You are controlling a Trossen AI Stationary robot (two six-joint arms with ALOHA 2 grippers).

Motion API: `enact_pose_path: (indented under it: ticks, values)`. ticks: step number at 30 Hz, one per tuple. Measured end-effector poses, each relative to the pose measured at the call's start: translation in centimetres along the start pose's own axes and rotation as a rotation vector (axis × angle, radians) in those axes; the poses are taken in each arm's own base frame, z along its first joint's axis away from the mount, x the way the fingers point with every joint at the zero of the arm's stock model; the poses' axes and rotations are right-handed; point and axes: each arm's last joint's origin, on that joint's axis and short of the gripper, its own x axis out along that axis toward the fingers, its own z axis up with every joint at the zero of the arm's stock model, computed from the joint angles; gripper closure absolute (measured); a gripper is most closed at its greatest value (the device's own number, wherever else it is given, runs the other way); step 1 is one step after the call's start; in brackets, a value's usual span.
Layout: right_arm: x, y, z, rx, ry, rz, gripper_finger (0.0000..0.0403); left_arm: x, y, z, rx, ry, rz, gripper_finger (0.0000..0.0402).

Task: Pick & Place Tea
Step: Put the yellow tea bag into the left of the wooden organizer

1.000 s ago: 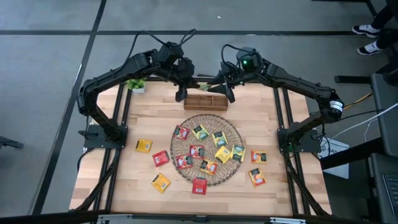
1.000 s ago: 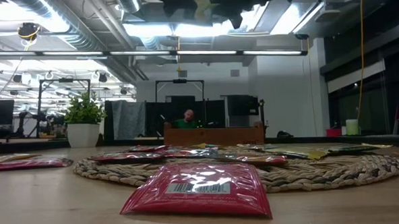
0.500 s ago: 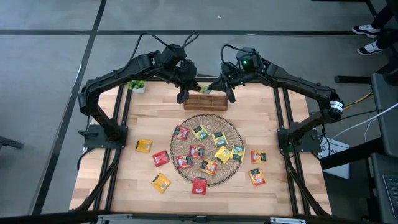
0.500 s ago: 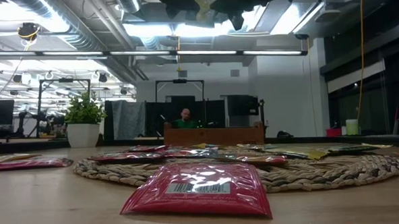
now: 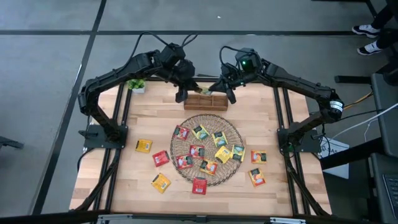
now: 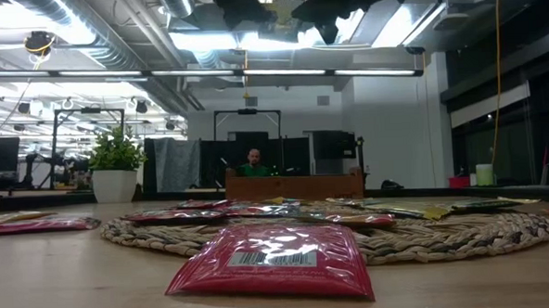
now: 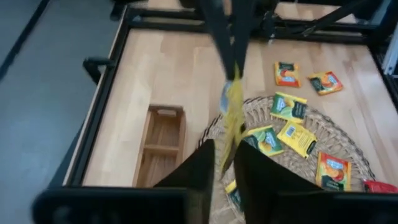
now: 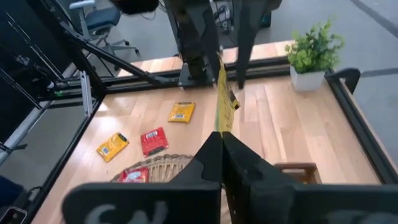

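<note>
A yellow tea sachet [image 8: 220,93] hangs in the air over the wooden box [image 5: 205,101] at the table's far edge, between my two grippers. My right gripper [image 8: 221,152] is shut on one end of it. My left gripper [image 7: 224,171] faces it from the left, open, with a finger on either side of the sachet's other end [image 7: 229,152]. Several more red, yellow and orange sachets lie flat on the round wicker mat [image 5: 207,148] and on the wood around it. One red sachet [image 6: 272,261] lies nearest the low camera. My right gripper pinches the sachet's near end [image 8: 219,124] between its two fingers, coming from the table's right and slanting a little down. The sachet shows edge-on, reaching away from the fingers toward the other gripper, clear of the box and table. Whether my left gripper touches it, I cannot tell.
A small potted plant [image 5: 135,84] stands at the far left corner. The wooden box [image 7: 163,146] has open compartments. Loose sachets lie left of the mat [image 5: 144,145] and right of it [image 5: 258,157]. A person sits in the room beyond the table [image 6: 253,160].
In the high view my right gripper's fingers have come together on the sachet held between the two grippers. Both hands have kept their places above the wooden box.
</note>
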Motion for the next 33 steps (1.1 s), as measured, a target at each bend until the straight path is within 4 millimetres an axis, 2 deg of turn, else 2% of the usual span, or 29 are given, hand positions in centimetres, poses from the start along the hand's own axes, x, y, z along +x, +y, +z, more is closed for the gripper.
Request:
enact_pose_path:
  ticks: [8,13,27,33]
  values:
    - [-0.2,-0.3,-0.4,0.007,0.032,-0.014,0.04,-0.2,0.6,-0.4,-0.026,0.028,0.01,0.0251]
    - [-0.2,-0.3,-0.3,-0.02,0.027,-0.008,0.0401,-0.2,0.5,-0.4,-0.015,0.031,0.007,0.0221]
    - [-0.7,-0.8,1.1,-0.031,-0.118,0.04,0.0401,-1.3,1.3,-0.6,-0.014,0.019,0.031,0.0219]
    - [-0.9,-1.0,1.4,-0.029,-0.146,0.035,0.0401,-1.4,1.7,-0.6,0.006,0.008,0.037,0.0232]
